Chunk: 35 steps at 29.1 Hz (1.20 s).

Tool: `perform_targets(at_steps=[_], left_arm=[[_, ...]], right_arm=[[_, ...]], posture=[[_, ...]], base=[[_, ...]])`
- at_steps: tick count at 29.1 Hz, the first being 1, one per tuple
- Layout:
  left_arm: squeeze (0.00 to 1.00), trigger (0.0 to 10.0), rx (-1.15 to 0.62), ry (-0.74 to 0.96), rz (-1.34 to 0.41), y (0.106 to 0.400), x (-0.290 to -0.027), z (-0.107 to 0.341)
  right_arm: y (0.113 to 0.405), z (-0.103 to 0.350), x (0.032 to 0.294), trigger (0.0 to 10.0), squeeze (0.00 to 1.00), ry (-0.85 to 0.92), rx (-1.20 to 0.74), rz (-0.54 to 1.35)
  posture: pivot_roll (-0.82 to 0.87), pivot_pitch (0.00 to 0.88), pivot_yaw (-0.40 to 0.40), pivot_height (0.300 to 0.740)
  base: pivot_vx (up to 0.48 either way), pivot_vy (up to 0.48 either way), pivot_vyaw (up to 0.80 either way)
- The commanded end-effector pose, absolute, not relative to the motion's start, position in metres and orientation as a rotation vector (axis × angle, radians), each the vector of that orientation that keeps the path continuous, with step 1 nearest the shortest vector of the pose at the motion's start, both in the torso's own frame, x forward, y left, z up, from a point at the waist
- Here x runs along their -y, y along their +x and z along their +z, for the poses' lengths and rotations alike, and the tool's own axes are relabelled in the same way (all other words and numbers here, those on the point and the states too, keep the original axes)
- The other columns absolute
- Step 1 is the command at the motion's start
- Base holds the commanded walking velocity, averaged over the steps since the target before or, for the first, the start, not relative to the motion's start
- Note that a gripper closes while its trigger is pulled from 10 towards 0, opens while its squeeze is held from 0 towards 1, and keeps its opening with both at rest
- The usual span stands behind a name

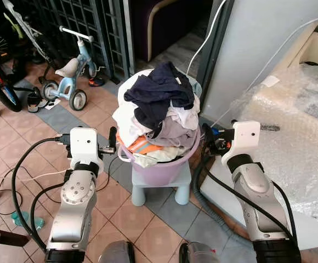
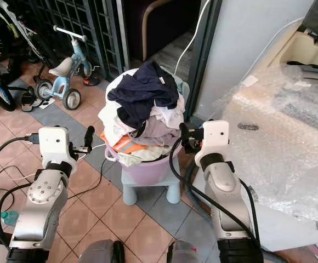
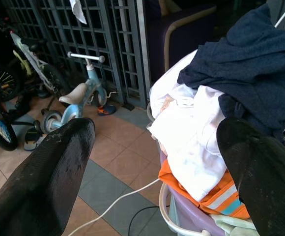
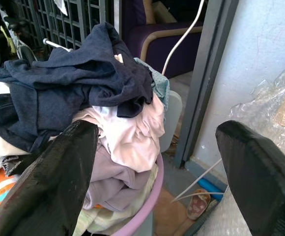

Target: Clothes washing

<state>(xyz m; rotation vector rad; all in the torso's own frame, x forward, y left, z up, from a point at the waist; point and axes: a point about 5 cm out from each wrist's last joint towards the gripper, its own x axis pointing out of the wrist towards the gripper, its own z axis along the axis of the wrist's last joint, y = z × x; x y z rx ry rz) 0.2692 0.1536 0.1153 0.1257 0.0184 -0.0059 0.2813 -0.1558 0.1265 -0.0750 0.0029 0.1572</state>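
Right wrist view: right pincer (image 4: pixel 155 182) agape beside heaped laundry basket (image 4: pixel 145 209), perhaps untouched.

Purple basket (image 1: pixel 164 167) — mostly under heaped clothes (image 1: pixel 159 107)

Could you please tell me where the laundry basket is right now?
The purple laundry basket, heaped with clothes, sits on a pale blue stool straight ahead, between the left gripper and right gripper.

Beyond your left pincer (image 1: pixel 113 143) you have a small light-blue child's tricycle (image 1: pixel 71 76) on the terracotta tiled floor (image 1: pixel 16 148), before a dark metal grille gate (image 1: pixel 87 27). Past your right pincer (image 1: pixel 207 137), clear bubble wrap (image 1: pixel 296 131) drapes a bulky appliance, and a purple armchair (image 4: pixel 157 34) stands farther back.
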Motion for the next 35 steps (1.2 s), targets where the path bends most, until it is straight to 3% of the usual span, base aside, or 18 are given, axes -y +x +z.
perform_targets(at_steps=[1,7,11,16,22,25,29,31,35], left_arm=[[0.00,10.0,-0.013,0.165,-0.024,0.272,-0.152,0.115],[0.00,10.0,0.001,0.181,0.014,0.273,-0.156,0.117],[0.00,10.0,-0.055,0.146,0.019,0.266,-0.159,0.107],[0.00,10.0,-0.044,0.145,0.001,0.262,-0.154,0.104],[0.00,10.0,-0.004,0.136,0.061,0.259,-0.167,0.111],[0.00,10.0,0.007,0.158,0.049,0.258,-0.167,0.110],[0.00,10.0,0.017,0.183,0.044,0.259,-0.166,0.108],[0.00,10.0,0.005,0.159,0.038,0.261,-0.164,0.106],[0.00,10.0,0.013,0.147,0.048,0.264,-0.162,0.108]], right_arm=[[0.282,0.133,0.150,10.0,0.00,-0.071,0.014,0.216],[0.285,0.126,0.162,10.0,0.00,-0.035,-0.036,0.186],[0.276,0.133,0.143,10.0,0.00,-0.168,0.007,0.344],[0.260,0.129,0.127,10.0,0.00,0.010,-0.009,0.534],[0.266,0.117,0.158,10.0,0.00,0.051,-0.004,0.168],[0.265,0.121,0.162,10.0,0.00,-0.056,0.010,0.113],[0.266,0.118,0.163,10.0,0.00,0.013,-0.007,0.072],[0.268,0.118,0.168,10.0,0.00,-0.044,0.002,0.013],[0.270,0.117,0.164,10.0,0.00,-0.024,-0.025,0.061]], posture=[[0.05,0.072,0.013,0.740],[0.04,0.051,0.052,0.740],[0.01,0.032,0.071,0.740],[0.02,0.002,0.048,0.740],[0.05,0.000,0.031,0.740],[0.02,0.000,0.041,0.740],[0.02,0.000,0.044,0.740],[0.01,0.000,0.043,0.740],[0.01,0.000,0.035,0.740]], base=[[0.000,0.000,0.00],[0.000,0.000,0.00],[0.000,0.000,0.00],[0.000,0.000,0.00],[0.000,0.000,0.00],[0.000,0.000,0.00],[0.000,0.000,0.00],[0.000,0.000,0.00],[0.000,0.000,0.00]])
